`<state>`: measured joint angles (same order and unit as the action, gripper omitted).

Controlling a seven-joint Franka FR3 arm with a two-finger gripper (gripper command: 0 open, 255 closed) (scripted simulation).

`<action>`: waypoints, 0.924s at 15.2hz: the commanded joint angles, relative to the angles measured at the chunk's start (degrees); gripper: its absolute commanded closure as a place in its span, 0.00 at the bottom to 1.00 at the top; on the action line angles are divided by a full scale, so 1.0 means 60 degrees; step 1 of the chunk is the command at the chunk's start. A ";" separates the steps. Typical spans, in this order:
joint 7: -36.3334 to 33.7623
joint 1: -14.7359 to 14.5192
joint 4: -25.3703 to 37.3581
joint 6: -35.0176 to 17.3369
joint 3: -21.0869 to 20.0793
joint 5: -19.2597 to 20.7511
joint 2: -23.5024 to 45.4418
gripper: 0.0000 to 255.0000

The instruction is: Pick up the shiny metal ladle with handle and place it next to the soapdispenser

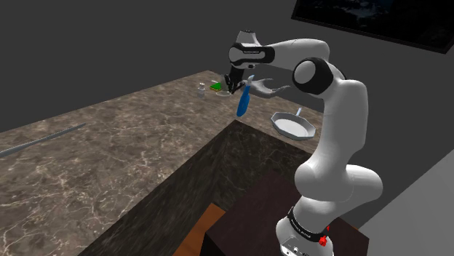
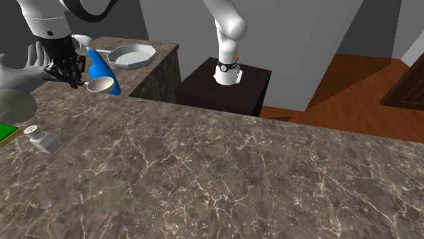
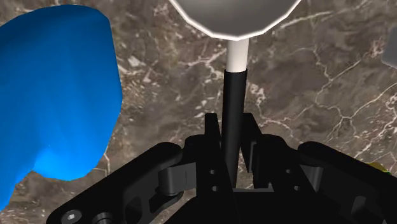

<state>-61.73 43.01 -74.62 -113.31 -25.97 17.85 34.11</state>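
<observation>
Black claw (image 3: 232, 130) clasps the ladle (image 3: 236, 57) above the marbled counter (image 3: 305, 83).

In the wrist view the ladle (image 3: 234, 70) has its bowl cut off by the picture's edge, and its handle's near end is hidden between the clasping fingers of the gripper (image 3: 232, 130). The blue object (image 3: 57, 95) beside it and a grey shape (image 3: 391, 48) are also cut off. In the second exterior view the top edge cuts the arm (image 2: 227, 30) and the left edge a green thing (image 2: 5, 132).
</observation>
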 commanded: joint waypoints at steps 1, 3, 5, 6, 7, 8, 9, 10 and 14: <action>-0.0037 0.0011 -0.0178 -0.0247 0.0025 0.0041 0.0072 1.00; -0.0073 0.0025 -0.0358 -0.0470 0.0046 0.0077 0.0122 1.00; -0.0111 0.0033 -0.0524 -0.0688 0.0070 0.0116 0.0181 1.00; -0.0130 0.0036 -0.0602 -0.0795 0.0083 0.0137 0.0214 1.00; -0.0149 0.0038 -0.0677 -0.0900 0.0097 0.0158 0.0248 1.00; -0.0169 0.0039 -0.0749 -0.1005 0.0111 0.0181 0.0284 1.00; -0.0188 0.0040 -0.0818 -0.1108 0.0125 0.0204 0.0323 1.00; -0.0208 0.0039 -0.0884 -0.1211 0.0140 0.0228 0.0363 1.00; -0.0289 0.0028 -0.1118 -0.1609 0.0207 0.0329 0.0541 1.00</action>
<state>-63.36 43.17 -80.96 -122.30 -24.83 19.66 37.07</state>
